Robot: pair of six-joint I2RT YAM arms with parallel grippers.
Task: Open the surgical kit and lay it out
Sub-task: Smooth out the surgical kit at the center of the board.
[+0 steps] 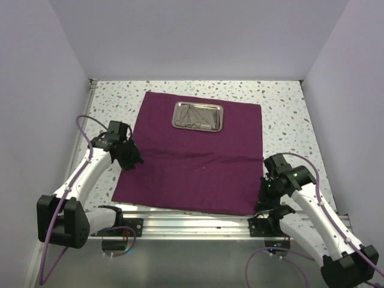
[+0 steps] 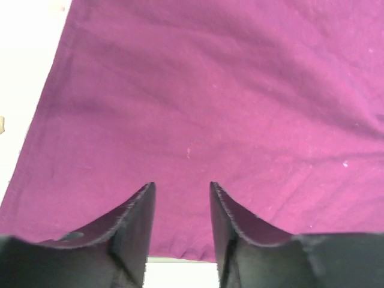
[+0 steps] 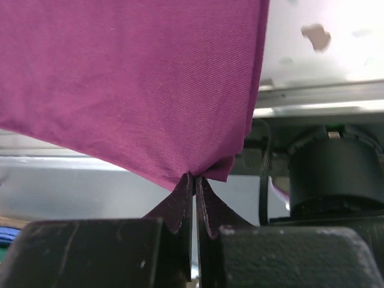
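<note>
The surgical kit's dark purple cloth point(image 1: 192, 168) lies spread flat on the speckled table. A small steel tray point(image 1: 221, 117) sits on its far half, with thin silver instruments point(image 1: 197, 117) inside. My left gripper point(image 1: 133, 159) hovers at the cloth's left edge. In the left wrist view it point(image 2: 181, 185) is open above the cloth point(image 2: 210, 90), with nothing between the fingers. My right gripper point(image 1: 262, 195) is at the near right corner. In the right wrist view it point(image 3: 194, 175) is shut on that corner of the cloth point(image 3: 132, 78), which is lifted off the table.
An aluminium rail point(image 1: 192, 219) runs along the near edge under the cloth's front hem. Bare speckled table point(image 1: 288, 114) lies right of the cloth, with white walls on three sides. The right arm's black base point(image 3: 336, 174) and cables stand close behind the held corner.
</note>
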